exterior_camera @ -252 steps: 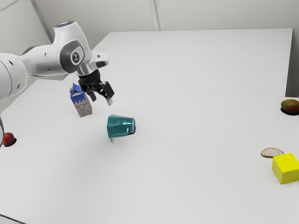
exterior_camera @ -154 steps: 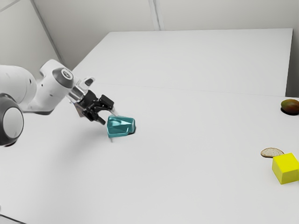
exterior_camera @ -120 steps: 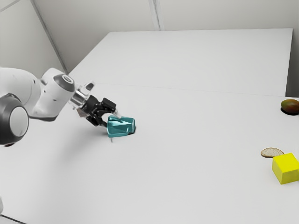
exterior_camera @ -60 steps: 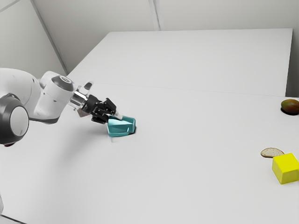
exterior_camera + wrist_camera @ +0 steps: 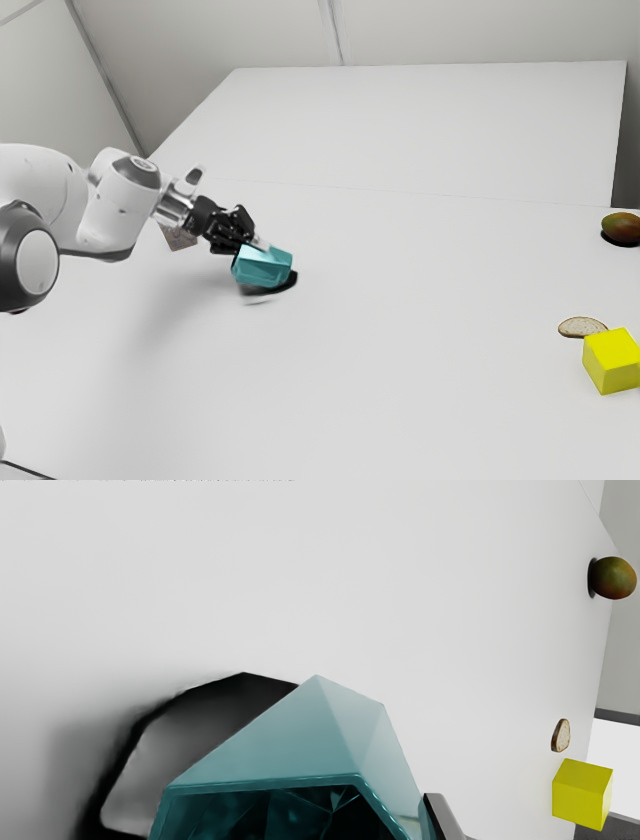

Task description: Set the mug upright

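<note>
Mug point(image 5: 264, 268) on its side, just off worktop point(image 5: 420, 320), approx 5 o'clock of my tool point(image 5: 251, 246) (ext. view), which I judge pinching it nr rim; prob. light, stiff, slick, so I'd hold there, on flats.

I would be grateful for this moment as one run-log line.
Gripper: closed on mug | mug: tilted, off table | upright: not yet | yellow cube: beside bread slice

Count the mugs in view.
1: the teal mug, held tilted just above the table by the gripper. The arm may hide others behind it.
</note>
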{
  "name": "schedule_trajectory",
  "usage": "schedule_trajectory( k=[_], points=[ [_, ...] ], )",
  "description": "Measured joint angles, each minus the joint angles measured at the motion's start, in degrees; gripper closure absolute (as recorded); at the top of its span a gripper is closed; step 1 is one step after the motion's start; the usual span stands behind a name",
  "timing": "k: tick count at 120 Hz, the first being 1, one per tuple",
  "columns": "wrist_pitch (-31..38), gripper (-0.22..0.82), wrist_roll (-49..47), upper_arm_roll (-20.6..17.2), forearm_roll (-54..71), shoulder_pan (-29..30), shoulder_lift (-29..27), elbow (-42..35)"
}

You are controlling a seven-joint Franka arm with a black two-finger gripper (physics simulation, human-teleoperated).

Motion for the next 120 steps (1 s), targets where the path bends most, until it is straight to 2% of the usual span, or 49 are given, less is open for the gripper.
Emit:
schedule_trajectory(
  k=[31,56,79,120],
  points=[
    [1.0,0.77,-1.0,0.2,6.9,-0.7,-3.5,-0.1],
    [7.4,0.78,-3.6,0.1,25.0,-4.1,-7.6,-0.8],
    [10.7,0.78,-7.6,2.1,38.0,-6.9,-8.8,-3.0],
    [8.8,0.78,-16.6,5.0,51.1,-11.3,-12.0,-8.6]
  ],
)
